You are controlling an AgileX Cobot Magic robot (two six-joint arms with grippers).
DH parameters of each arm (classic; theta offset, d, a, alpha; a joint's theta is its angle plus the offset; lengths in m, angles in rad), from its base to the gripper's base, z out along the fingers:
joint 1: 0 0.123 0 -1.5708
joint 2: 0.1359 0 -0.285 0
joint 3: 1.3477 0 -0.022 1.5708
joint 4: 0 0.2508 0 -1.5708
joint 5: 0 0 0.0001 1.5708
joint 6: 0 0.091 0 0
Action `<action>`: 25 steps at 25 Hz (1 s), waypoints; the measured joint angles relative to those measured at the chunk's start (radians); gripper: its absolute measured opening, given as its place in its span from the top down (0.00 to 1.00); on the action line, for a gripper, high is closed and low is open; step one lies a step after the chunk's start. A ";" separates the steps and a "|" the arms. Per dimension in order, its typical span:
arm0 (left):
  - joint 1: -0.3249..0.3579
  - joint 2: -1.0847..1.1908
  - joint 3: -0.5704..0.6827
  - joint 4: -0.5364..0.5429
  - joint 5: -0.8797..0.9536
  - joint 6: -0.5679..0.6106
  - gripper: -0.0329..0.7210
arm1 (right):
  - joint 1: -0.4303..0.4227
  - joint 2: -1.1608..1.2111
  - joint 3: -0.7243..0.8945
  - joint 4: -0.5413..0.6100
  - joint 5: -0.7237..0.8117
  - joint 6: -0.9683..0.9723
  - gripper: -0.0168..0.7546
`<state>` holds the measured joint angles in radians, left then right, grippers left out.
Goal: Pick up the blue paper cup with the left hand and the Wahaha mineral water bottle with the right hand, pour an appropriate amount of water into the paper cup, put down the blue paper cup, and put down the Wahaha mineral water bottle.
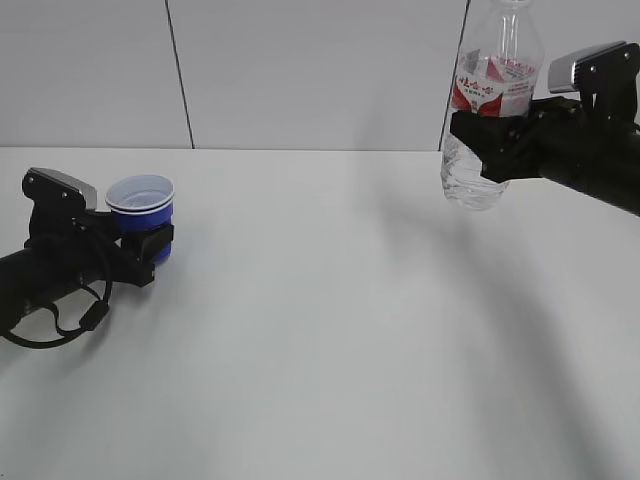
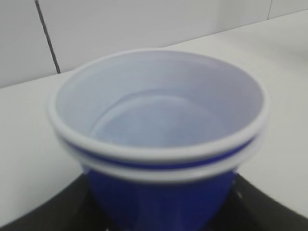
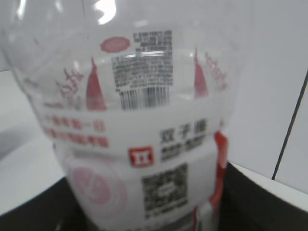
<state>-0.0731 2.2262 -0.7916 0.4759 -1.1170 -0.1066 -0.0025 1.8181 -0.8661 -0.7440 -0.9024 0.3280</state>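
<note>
Wahaha mineral water bottle (image 1: 490,110) hangs upright at far right above the bare white table (image 1: 330,330), clamped in the right hand (image 1: 480,150); far left, the left hand (image 1: 150,243) grips the blue paper cup (image 1: 141,205) by the tabletop.

The left gripper (image 1: 150,243) lies low and level, its arm reaching in from the left, jaws closed around the blue paper cup (image 1: 141,197). The right gripper (image 1: 487,150) hangs raised, arm stretching in from the right, jaws clamped on the upright bottle (image 1: 492,90).
</note>
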 joint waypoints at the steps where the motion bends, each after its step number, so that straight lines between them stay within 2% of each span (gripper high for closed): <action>1: 0.000 0.008 0.000 -0.005 0.000 0.000 0.40 | 0.000 0.000 0.000 0.000 0.000 0.000 0.46; 14: 0.000 0.091 -0.053 -0.019 -0.042 0.002 0.40 | 0.000 0.000 0.000 -0.002 0.000 0.000 0.46; 25: -0.037 0.106 -0.057 -0.076 -0.060 0.006 0.40 | 0.000 0.000 0.000 -0.007 0.000 0.000 0.46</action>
<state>-0.1106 2.3318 -0.8490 0.4000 -1.1774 -0.1010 -0.0025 1.8181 -0.8661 -0.7510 -0.9024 0.3280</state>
